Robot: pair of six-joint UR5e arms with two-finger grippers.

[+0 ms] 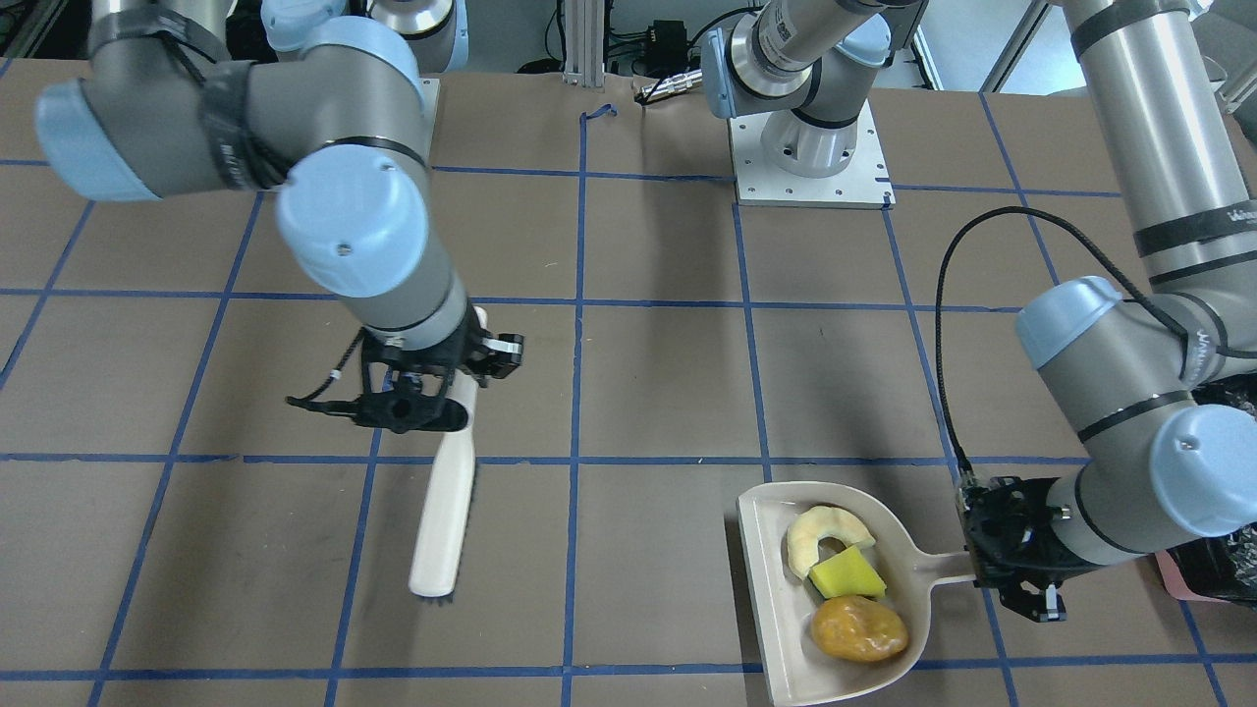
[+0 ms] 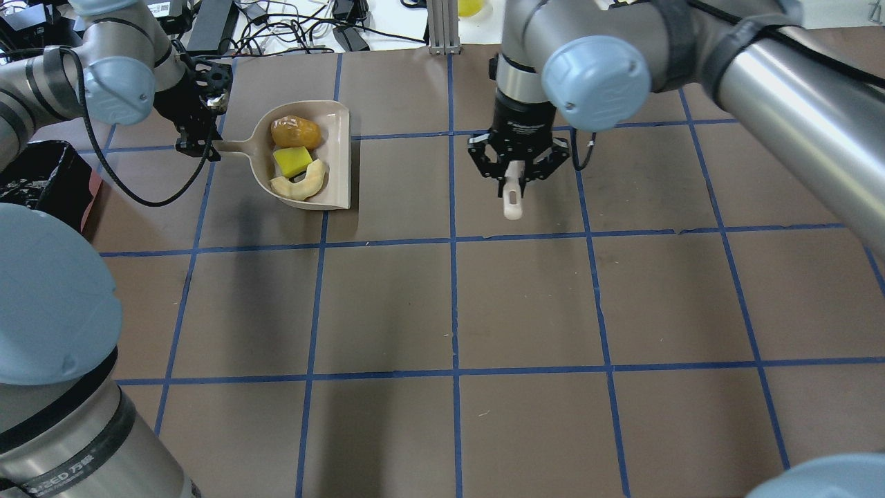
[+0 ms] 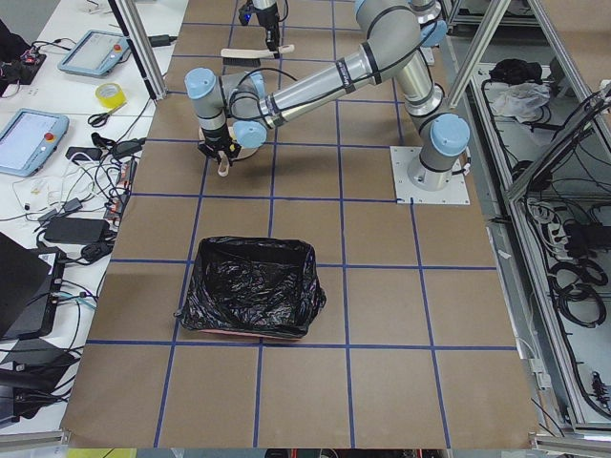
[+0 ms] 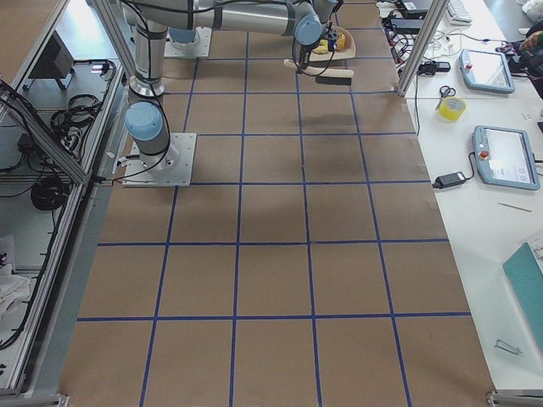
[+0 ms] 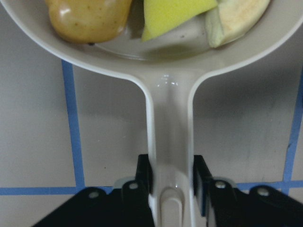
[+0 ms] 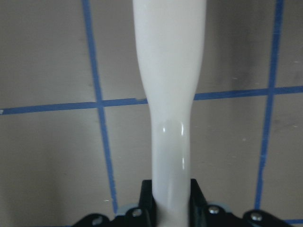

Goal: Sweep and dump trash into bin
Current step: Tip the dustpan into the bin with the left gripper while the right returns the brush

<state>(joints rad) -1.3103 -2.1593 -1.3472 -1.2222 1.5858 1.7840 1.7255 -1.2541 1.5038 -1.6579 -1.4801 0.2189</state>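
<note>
The trash lies in a beige dustpan [image 1: 776, 589]: a pale crescent [image 1: 810, 535], a yellow wedge [image 1: 847, 574] and an amber lump [image 1: 859, 628]. My left gripper [image 1: 992, 570] is shut on the dustpan's handle [image 5: 168, 142], and the pan sits level. The bin [image 3: 253, 296], lined with a black bag, stands on the robot's left, apart from the pan; its edge shows in the overhead view [image 2: 41, 180]. My right gripper [image 1: 432, 398] is shut on the handle of a white brush [image 1: 442, 520], between one and two tiles from the pan.
The brown table [image 2: 525, 304] carries a grid of blue tape. The right arm's base plate [image 1: 810, 167] sits at the robot's side. Cables and tablets lie on the white benches beyond the table's far edge.
</note>
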